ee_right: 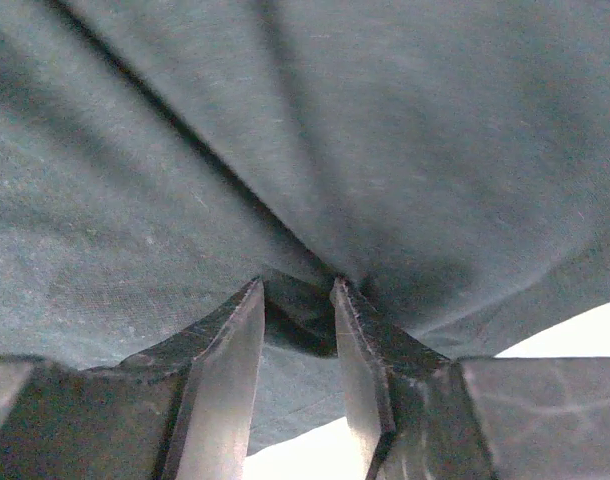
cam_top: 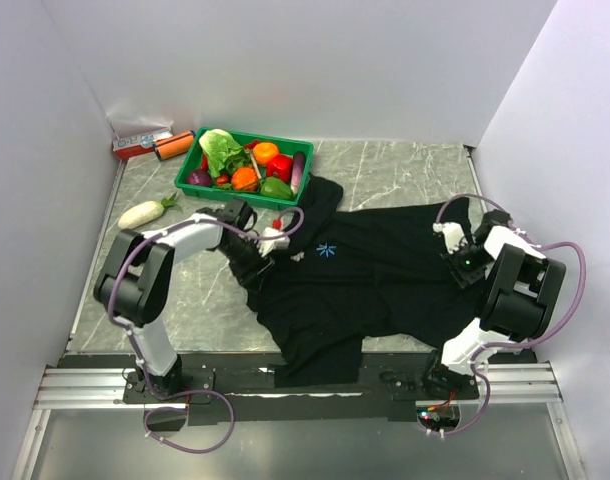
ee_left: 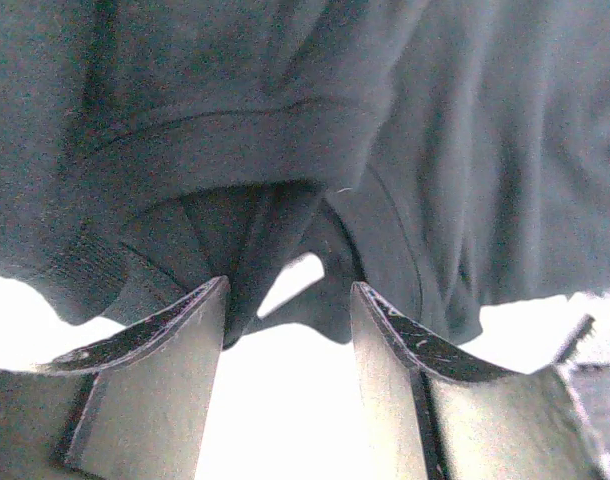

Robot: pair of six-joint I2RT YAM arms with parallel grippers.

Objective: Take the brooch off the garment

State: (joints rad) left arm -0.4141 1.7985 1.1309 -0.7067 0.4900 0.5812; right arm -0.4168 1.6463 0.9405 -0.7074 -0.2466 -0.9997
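Observation:
The garment (cam_top: 385,270), a black short-sleeved shirt, lies spread over the middle and right of the table. The brooch (cam_top: 326,250), a tiny bluish-white star, is pinned near its chest and shows in neither wrist view. My left gripper (cam_top: 270,243) rests at the shirt's left part, just left of the brooch. In the left wrist view it (ee_left: 288,288) stands open, with the collar fabric (ee_left: 465,150) at its tips. My right gripper (cam_top: 453,238) is on the shirt's right side. Its jaws (ee_right: 297,285) are part open over a fold of cloth (ee_right: 385,120).
A green tray (cam_top: 188,165) of toy vegetables stands at the back left, touching the shirt's upper edge. A white radish (cam_top: 143,213) lies behind my left arm. A red box and an orange tube (cam_top: 145,147) sit in the back left corner. White walls enclose the table.

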